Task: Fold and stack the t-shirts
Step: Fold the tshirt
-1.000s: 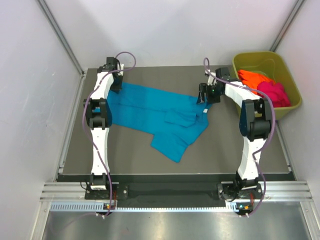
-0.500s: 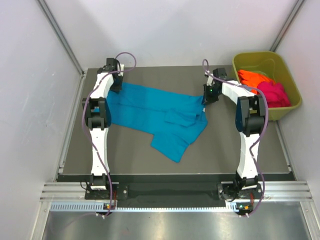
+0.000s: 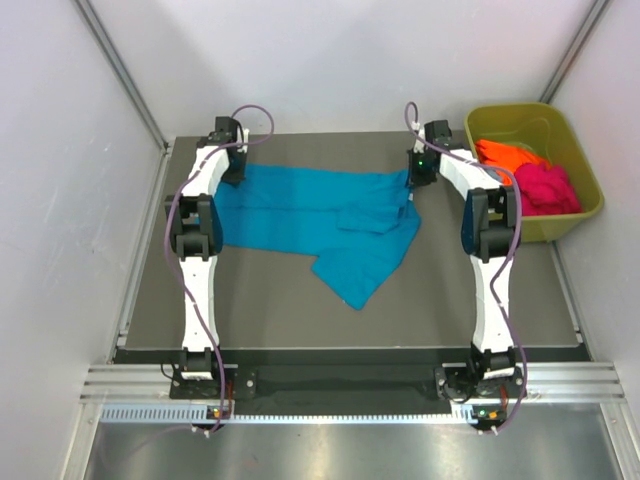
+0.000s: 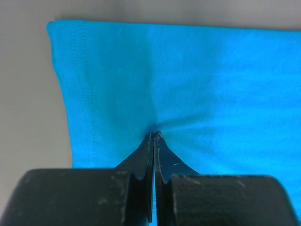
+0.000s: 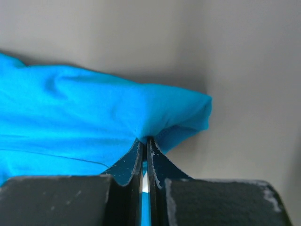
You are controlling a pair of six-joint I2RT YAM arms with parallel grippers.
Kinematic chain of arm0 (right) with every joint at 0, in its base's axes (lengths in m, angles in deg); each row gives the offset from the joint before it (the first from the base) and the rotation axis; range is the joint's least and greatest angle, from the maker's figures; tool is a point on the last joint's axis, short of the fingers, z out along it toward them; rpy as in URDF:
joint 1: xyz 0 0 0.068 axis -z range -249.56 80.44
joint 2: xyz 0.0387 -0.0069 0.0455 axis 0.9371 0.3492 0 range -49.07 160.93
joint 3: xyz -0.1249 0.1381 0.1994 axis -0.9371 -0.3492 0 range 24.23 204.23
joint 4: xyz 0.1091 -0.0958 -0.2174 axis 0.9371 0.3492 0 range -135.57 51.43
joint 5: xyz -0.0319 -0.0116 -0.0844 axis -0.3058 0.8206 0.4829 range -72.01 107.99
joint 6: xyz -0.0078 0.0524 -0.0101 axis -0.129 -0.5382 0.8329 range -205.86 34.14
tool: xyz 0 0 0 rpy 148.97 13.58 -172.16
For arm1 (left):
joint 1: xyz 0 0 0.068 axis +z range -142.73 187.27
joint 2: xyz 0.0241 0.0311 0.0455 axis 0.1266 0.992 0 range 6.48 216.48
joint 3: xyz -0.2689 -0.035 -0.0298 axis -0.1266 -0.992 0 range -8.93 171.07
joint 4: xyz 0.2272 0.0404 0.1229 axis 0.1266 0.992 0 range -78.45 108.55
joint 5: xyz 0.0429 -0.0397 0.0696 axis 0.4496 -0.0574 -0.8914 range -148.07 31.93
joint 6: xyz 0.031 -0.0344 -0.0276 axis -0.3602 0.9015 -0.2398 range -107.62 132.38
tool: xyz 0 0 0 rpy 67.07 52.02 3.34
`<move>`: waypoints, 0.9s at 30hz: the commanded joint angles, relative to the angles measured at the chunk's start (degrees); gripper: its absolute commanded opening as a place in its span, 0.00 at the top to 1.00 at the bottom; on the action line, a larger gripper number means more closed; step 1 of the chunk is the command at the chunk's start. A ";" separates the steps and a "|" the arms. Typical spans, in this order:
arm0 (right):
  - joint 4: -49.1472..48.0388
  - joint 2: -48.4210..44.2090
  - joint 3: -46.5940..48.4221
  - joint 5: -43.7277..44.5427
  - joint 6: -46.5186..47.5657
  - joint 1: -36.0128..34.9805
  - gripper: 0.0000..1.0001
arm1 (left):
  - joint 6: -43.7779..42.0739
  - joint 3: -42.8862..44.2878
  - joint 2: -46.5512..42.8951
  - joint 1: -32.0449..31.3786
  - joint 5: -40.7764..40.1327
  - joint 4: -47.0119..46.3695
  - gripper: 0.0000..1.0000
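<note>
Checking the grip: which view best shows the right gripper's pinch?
Right wrist: the right gripper is shut on the teal shirt. Top view hides its fingertips; left wrist shows only the left gripper.

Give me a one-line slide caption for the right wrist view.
Right gripper shut on a bunched edge of the teal-blue t-shirt, with the grey table beyond.

we see a dark grey table (image 3: 260,310). a teal shirt (image 3: 300,205) lies spread across its far half, one flap hanging toward six o'clock. at two o'clock a green tub (image 3: 575,224) sits at its edge.
</note>
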 commanded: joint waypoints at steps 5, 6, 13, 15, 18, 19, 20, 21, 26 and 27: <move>-3.19 5.17 11.18 4.83 1.35 2.34 1.00 | 0.99 1.28 3.24 0.71 -7.02 1.47 1.00; -4.15 5.26 11.71 5.44 1.61 2.69 1.00 | 0.99 2.51 3.85 0.71 -7.90 1.21 1.00; -5.22 4.66 14.44 5.27 3.28 3.31 0.45 | 0.81 6.56 4.04 -2.18 -10.89 -0.29 0.86; -5.22 1.85 12.69 4.91 4.24 3.22 0.32 | 0.55 6.56 0.62 -3.15 -10.98 0.06 0.64; -5.30 -5.09 8.83 6.06 4.34 3.66 0.29 | 1.69 5.52 -5.95 -3.86 -9.32 0.85 0.53; -5.22 -7.03 7.59 4.93 4.25 4.01 0.29 | 2.47 4.64 -7.90 -3.86 -8.27 0.77 0.50; -5.22 -10.70 4.88 3.35 3.73 4.88 0.29 | 2.74 3.41 -11.57 -3.86 -6.60 0.42 0.50; -4.78 -12.48 3.29 -0.84 2.42 5.24 0.31 | 3.09 0.79 -13.26 -3.86 -5.72 0.24 0.50; -4.33 -22.86 -13.11 -19.57 -3.04 6.12 0.36 | 3.89 -10.80 -20.82 -3.86 -1.41 1.82 0.50; -5.12 -23.65 -15.86 -26.22 -4.27 6.04 0.36 | 4.15 -12.75 -21.36 -3.77 -1.14 1.91 0.50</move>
